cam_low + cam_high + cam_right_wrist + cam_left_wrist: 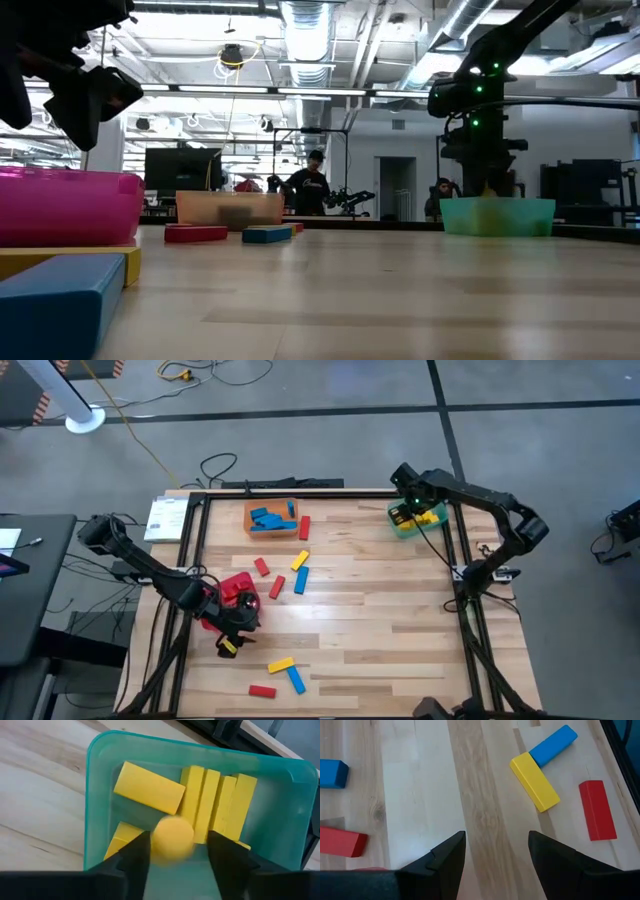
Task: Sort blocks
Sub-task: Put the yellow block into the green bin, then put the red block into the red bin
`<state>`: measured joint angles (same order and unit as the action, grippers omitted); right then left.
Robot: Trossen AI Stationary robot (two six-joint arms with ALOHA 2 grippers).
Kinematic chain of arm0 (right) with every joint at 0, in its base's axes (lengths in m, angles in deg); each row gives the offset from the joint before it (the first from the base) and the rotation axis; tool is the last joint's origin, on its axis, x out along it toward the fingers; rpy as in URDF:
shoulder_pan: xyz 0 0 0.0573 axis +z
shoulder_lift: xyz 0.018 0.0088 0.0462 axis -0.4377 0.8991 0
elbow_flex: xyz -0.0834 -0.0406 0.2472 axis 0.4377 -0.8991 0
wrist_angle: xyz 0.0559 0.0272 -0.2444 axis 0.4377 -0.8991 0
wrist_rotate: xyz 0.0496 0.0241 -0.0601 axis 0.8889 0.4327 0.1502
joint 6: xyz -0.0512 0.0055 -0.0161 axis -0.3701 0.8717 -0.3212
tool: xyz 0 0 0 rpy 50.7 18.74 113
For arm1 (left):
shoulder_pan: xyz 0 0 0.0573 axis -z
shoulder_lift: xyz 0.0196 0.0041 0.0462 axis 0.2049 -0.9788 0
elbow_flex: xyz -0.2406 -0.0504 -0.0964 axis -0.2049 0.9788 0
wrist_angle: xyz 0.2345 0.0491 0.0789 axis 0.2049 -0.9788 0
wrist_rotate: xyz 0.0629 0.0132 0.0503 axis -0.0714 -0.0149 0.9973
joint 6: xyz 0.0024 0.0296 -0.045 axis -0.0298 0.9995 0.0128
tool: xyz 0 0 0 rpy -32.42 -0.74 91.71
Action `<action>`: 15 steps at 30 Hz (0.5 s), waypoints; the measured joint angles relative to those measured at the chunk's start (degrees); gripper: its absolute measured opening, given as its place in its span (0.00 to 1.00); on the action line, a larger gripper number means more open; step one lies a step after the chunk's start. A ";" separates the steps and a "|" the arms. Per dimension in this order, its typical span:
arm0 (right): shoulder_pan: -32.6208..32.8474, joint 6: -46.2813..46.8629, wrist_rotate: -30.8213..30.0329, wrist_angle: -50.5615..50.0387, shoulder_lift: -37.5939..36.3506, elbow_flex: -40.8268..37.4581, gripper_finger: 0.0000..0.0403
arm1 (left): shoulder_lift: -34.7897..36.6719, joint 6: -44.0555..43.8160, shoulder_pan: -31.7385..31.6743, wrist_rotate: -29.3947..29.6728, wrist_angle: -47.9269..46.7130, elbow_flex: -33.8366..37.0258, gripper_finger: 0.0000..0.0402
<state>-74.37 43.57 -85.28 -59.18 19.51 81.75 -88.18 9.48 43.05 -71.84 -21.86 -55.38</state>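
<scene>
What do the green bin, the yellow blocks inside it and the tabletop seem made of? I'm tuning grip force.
The green bin looks like thin translucent plastic: its glossy rim glows and the wood shows faintly through its walls. The yellow blocks look like painted wood or hard plastic, with an even matte colour and crisp edges; which one is unclear. The tabletop looks like light wood planks with visible grain.

orange bin (270, 506), green bin (100, 780)

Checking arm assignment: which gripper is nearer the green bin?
Right. The right gripper hangs directly over the green bin, jaws open. The left gripper is across the table beside the red bin.
</scene>
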 joint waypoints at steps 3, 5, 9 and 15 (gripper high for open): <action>0.03 0.01 0.05 -0.03 -0.03 0.00 0.58 | 0.00 0.01 0.00 0.01 0.00 0.00 0.52; 0.10 0.03 0.04 -0.05 -0.08 0.00 0.62 | 0.00 0.01 0.00 0.01 0.00 0.00 0.52; 0.45 0.05 0.05 0.04 -0.08 0.00 0.64 | 0.00 -0.10 0.00 -0.01 0.03 0.00 0.52; 1.52 0.05 0.04 0.60 -0.10 0.00 0.64 | 0.00 -0.52 0.00 -0.01 0.11 0.00 0.52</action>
<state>-72.85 43.63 -85.24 -58.58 19.41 81.75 -88.18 8.97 43.05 -71.84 -21.75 -55.38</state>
